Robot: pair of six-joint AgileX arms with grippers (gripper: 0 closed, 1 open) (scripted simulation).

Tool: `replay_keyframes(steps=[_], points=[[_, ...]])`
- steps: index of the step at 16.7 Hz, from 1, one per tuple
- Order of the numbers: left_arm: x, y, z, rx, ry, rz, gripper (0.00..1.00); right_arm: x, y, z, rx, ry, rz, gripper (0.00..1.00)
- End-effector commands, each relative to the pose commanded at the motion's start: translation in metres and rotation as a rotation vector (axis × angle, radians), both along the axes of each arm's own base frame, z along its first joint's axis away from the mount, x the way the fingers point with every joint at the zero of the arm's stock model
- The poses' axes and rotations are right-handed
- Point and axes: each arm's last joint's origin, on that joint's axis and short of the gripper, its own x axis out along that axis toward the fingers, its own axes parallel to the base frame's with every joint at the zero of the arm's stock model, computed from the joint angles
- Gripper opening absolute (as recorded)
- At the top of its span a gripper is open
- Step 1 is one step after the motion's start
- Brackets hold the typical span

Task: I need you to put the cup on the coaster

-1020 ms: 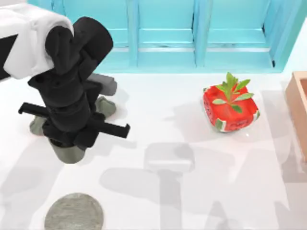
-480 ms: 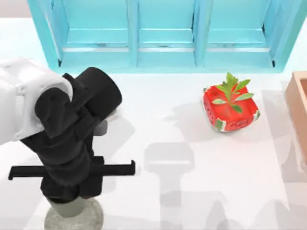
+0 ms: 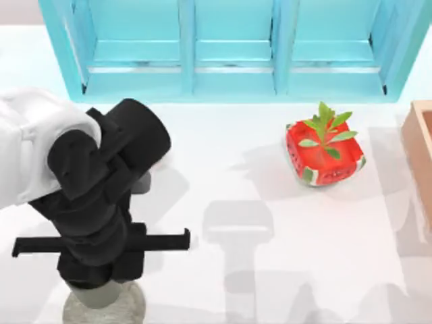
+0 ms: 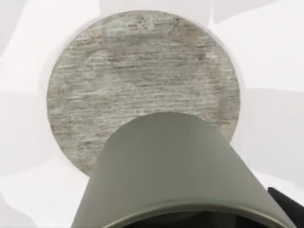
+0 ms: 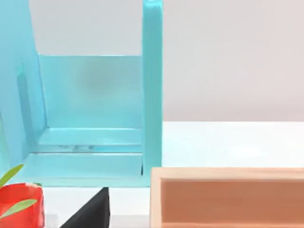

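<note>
A plain grey-green cup (image 3: pixel 101 295) sticks out under my left gripper (image 3: pixel 101 283), which is shut on it at the table's front left. Right below lies the coaster (image 3: pixel 135 309), a flat round grey disc with a mottled stone-like surface. In the left wrist view the cup (image 4: pixel 175 166) overlaps the near part of the coaster (image 4: pixel 142 71). Whether the cup touches the disc I cannot tell. A black part of my right gripper (image 5: pixel 90 213) shows at the edge of the right wrist view, away from the cup.
A red watermelon-patterned pot with a green plant (image 3: pixel 325 154) stands at the right of the middle. A light blue cabinet (image 3: pixel 229 54) runs along the back. A wooden box (image 3: pixel 422 155) sits at the right edge, also seen close up (image 5: pixel 228 199).
Over the last second my left gripper carried the cup toward the table's front, from behind the coaster to over it. In the last half second it barely shifted.
</note>
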Motion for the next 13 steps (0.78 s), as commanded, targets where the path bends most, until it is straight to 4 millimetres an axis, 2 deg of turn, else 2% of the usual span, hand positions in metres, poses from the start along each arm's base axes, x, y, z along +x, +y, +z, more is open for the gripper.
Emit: replay_keyframes(steps=[7, 12, 13], points=[[-0.001, 0.005, -0.054, -0.012, -0.015, -0.002, 0.0, 0.0, 0.0, 0.0, 0.0, 0.0, 0.0, 1.0], [-0.001, 0.006, -0.059, -0.006, -0.007, -0.002, 0.0, 0.0, 0.0, 0.0, 0.0, 0.0, 0.0, 1.0], [-0.001, 0.006, -0.059, -0.006, -0.007, -0.002, 0.08, 0.0, 0.0, 0.0, 0.0, 0.0, 0.0, 1.0]])
